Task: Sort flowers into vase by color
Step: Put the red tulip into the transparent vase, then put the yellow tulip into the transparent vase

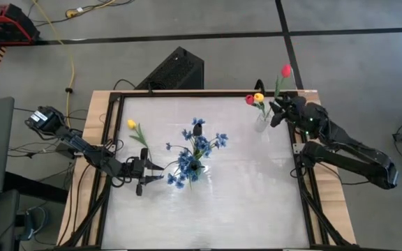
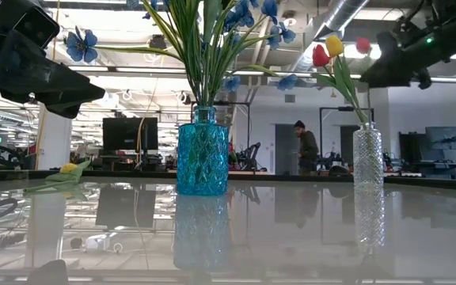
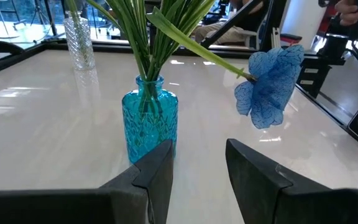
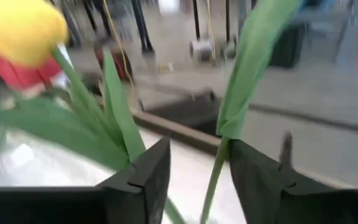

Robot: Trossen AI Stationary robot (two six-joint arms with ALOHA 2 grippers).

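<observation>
A blue glass vase point(image 1: 194, 167) point(image 2: 203, 154) stands mid-table and holds several blue flowers point(image 1: 199, 143). My left gripper point(image 1: 152, 171) point(image 3: 197, 163) waits open just left of it, level, with nothing between its fingers. A clear glass vase point(image 1: 262, 123) point(image 2: 367, 158) at the far right holds a red tulip point(image 1: 250, 100) and a yellow tulip point(image 1: 258, 97). My right gripper point(image 1: 276, 111) point(image 4: 197, 165) is open above that vase, and the stem point(image 4: 215, 177) of another red tulip point(image 1: 286, 70) runs between its fingers. A yellow tulip point(image 1: 132, 124) lies flat on the table at the left. My right gripper stands with its fingers on either side of the red tulip's stem point(image 4: 217, 158), just below a leaf. The stem runs upright across the gap, close to one finger point(image 4: 247, 168). I cannot tell whether it touches that finger.
A black box point(image 1: 176, 70) sits beyond the table's far edge. Dark frame rails point(image 1: 306, 202) border the table's left and right sides. A person point(image 2: 307, 146) stands far off in the room behind. Bare tabletop lies along the near side.
</observation>
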